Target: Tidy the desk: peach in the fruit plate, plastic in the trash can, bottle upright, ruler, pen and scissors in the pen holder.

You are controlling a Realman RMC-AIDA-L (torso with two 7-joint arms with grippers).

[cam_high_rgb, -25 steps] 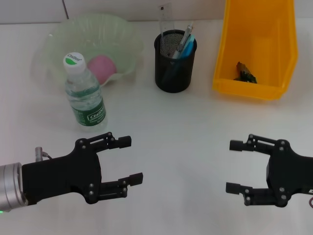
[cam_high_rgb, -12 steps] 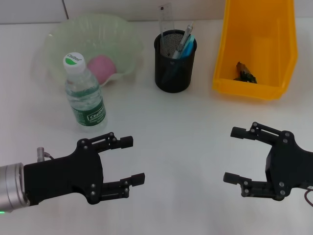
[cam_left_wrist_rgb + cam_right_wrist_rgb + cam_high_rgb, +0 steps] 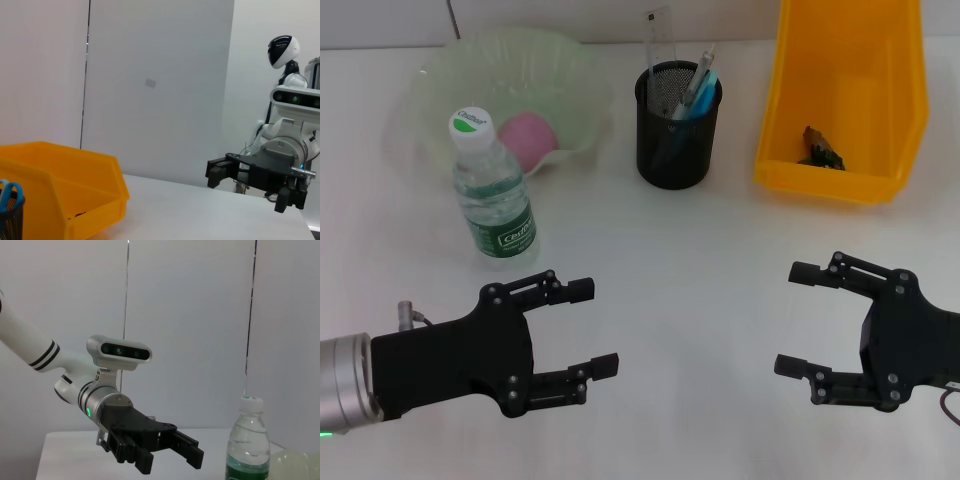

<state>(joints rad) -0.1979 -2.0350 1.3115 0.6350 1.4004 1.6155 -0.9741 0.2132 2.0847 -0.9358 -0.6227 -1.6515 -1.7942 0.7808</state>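
The pink peach (image 3: 528, 140) lies in the pale green fruit plate (image 3: 565, 70) at the back left. In front of the plate the water bottle (image 3: 493, 195) stands upright. A clear ruler (image 3: 658, 35), a pen (image 3: 699, 72) and blue-handled scissors (image 3: 707, 96) stick out of the black mesh pen holder (image 3: 670, 150). A crumpled piece of plastic (image 3: 821, 150) rests inside the yellow trash can (image 3: 850, 60). Near the front edge, my left gripper (image 3: 595, 328) and right gripper (image 3: 792, 318) hover open and hold nothing. The right wrist view shows the left gripper (image 3: 170, 452) and the bottle (image 3: 247, 445).
The white desk (image 3: 670, 240) lies bare between the two grippers and the row of containers at the back. In the left wrist view the yellow bin (image 3: 65, 200) stands near, with the right gripper (image 3: 240, 175) farther off.
The right gripper has tilted a little. The left gripper has drifted a touch to the right. The objects have not moved.
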